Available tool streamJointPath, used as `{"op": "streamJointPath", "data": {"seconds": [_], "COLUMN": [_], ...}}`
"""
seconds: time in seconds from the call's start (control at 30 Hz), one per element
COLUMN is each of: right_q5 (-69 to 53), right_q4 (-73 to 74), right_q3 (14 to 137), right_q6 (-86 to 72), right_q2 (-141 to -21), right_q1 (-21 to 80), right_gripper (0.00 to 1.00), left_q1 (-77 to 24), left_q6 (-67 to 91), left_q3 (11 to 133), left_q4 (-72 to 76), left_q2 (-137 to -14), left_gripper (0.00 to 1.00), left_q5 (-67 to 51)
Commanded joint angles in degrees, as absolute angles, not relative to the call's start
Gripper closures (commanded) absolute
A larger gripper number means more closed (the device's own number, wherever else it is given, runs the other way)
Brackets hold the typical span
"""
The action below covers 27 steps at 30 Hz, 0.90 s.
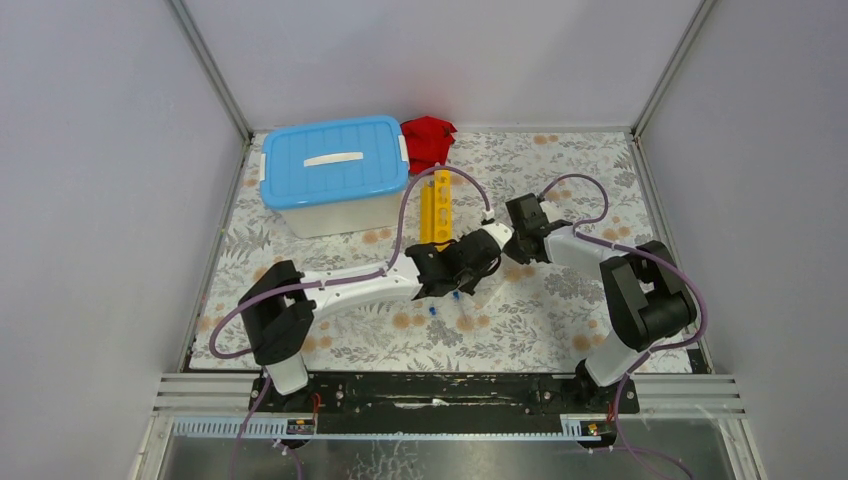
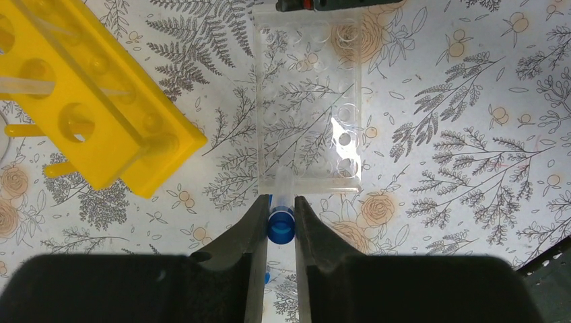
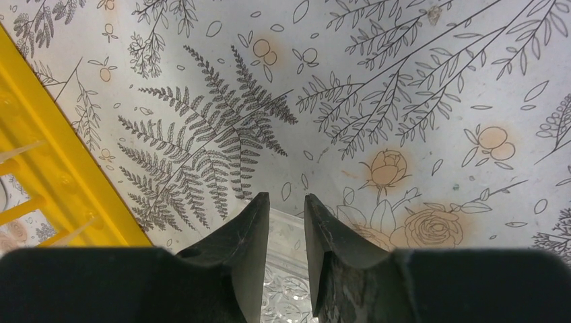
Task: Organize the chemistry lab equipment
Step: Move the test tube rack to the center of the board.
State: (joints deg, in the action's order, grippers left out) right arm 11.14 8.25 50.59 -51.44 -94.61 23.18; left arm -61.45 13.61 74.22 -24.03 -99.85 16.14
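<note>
Blue-capped tube [image 2: 281,225] pinched in left end effector [image 2: 281,202], aimed at clear tube holder [image 2: 306,114] beside the yellow rack [image 2: 87,101]; right end effector [image 3: 286,198] grips the holder's far edge, presumably steadying it.

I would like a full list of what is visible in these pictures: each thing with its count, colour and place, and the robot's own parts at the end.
tub: one, white with a blue lid, far left of the table
cloth: one, red, far edge, right of the tub
holed rack: one, yellow, middle of the table
clear tube holder: one, transparent, beside the rack, between the two pincers
held tube: one, clear with a blue cap, in the left pincer
loose tubes: at least two, blue-capped, on the table by the left arm; too small to count exactly
table: one, floral cover
left pincer: one, black, shut on the held tube
right pincer: one, black, closed on the holder's edge
</note>
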Motion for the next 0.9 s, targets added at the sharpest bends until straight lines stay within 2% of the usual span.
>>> {"op": "streamJointPath", "data": {"seconds": [0.0,0.87], "right_q5": [13.4,15.0], "right_q4": [7.9,8.0], "right_q3": [50.2,49.1], "right_q6": [-53.5,-54.4], "right_q2": [-91.9,-90.0], "right_q1": [24.5,24.8], "right_gripper": [0.68,0.66], "left_q1": [-61.8,-62.2], "left_q6": [13.2,14.5], "left_q3": [73.2,72.9], "left_q4": [-21.4,-15.8], "left_q2": [-97.3,-98.0], "left_gripper": [1.00,1.00], "left_q5": [18.0,17.1]}}
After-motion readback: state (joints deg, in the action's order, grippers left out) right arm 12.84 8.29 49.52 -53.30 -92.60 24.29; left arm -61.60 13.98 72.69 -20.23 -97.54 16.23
